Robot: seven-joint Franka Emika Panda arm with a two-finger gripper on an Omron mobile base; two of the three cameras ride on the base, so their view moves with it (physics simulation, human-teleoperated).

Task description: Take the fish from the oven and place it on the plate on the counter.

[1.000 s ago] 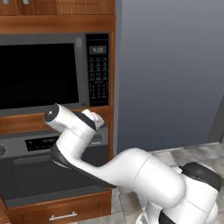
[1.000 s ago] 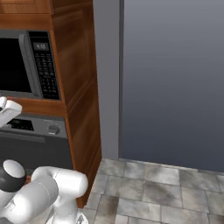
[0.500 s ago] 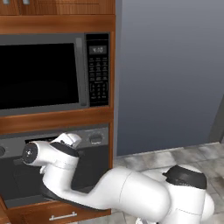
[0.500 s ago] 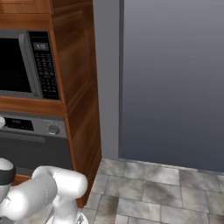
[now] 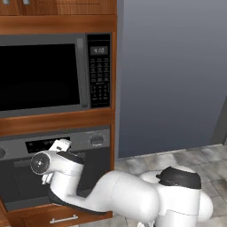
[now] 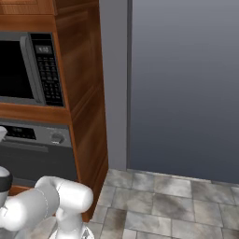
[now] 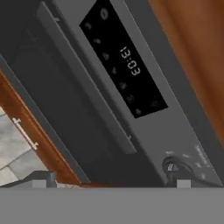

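The oven [image 5: 95, 141] sits under the microwave with its dark glass door shut. My arm reaches across its front, the white hand [image 5: 59, 146] level with the control panel. The hand view looks closely at the oven's display [image 7: 123, 65], bar handle [image 7: 87, 94] and a round knob [image 7: 173, 166]. My gripper [image 7: 113, 180] is open, its fingertips [image 7: 44, 178] spread wide with nothing between them. The fish is hidden behind the shut door. The plate and the counter are out of view.
A black-windowed microwave [image 5: 44, 75] with keypad sits above the oven in brown wooden cabinetry [image 6: 86, 93]. A tall grey panel [image 5: 173, 75] stands to the right. A drawer with a metal pull [image 5: 62, 218] lies under the oven, and grey tiled floor [image 6: 163, 200] lies beyond.
The arm has swung down and to the left, from the microwave's lower edge to the oven's control panel. The gripper stays open. The base has not moved.
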